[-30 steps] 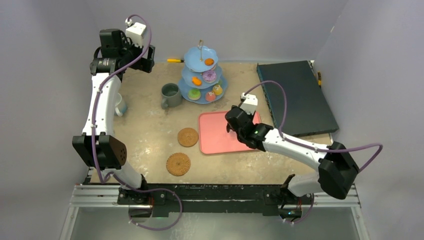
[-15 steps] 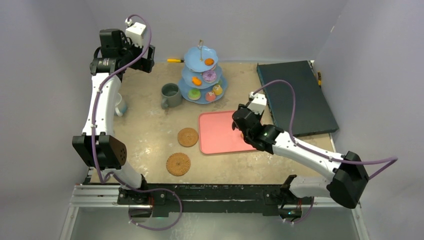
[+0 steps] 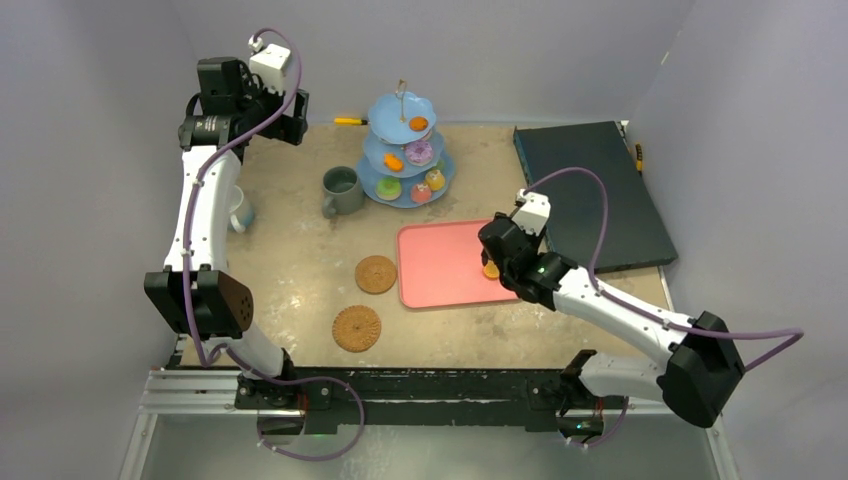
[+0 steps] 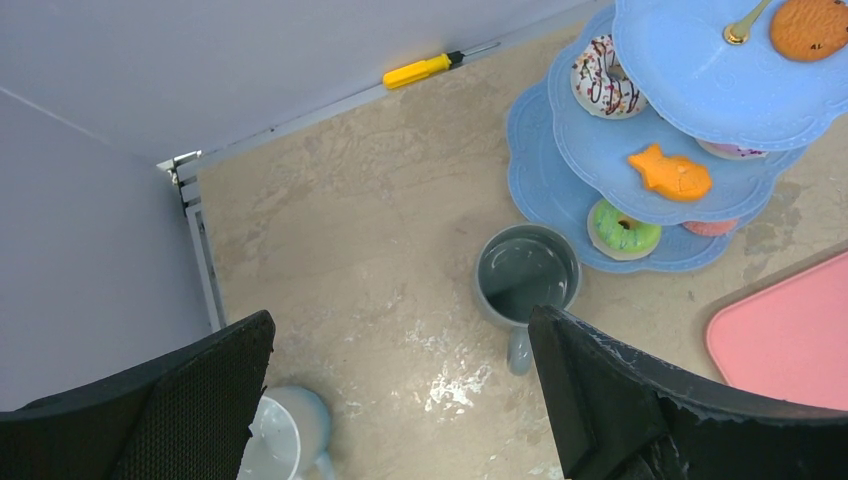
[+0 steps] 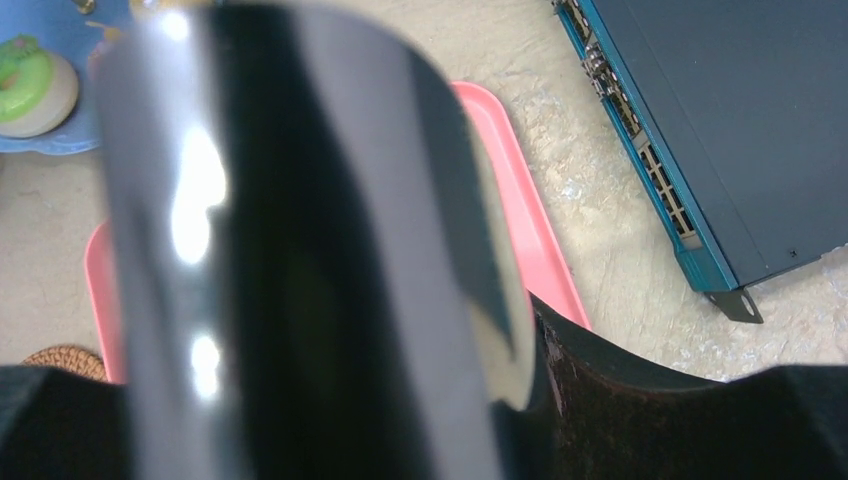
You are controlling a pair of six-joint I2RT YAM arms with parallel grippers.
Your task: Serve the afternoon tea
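The blue three-tier stand [image 3: 382, 181] [image 4: 700, 90] at the back holds several doughnuts and cupcakes. The grey-green mug [image 3: 343, 190] [image 4: 525, 275] stands left of it, and the white mug [image 3: 240, 212] [image 4: 285, 430] is half hidden by my left arm. Two woven coasters [image 3: 376, 274] [image 3: 357, 328] lie near the front. My left gripper [image 3: 288, 115] [image 4: 400, 400] hangs open high over the back left. My right gripper [image 3: 497, 250] [image 5: 330, 400] is partly open over the pink tray's right edge. A small orange pastry [image 3: 491, 270] shows just below it.
The pink tray [image 3: 435, 265] [image 5: 520, 230] lies in the middle. A dark blue flat box [image 3: 595, 195] [image 5: 720, 120] fills the back right. A yellow-handled screwdriver [image 3: 350, 121] [image 4: 425, 70] lies along the back wall.
My right arm has swung to the right across the pink tray, from its middle to its right edge, and the orange pastry now shows beside it. The left arm has not moved.
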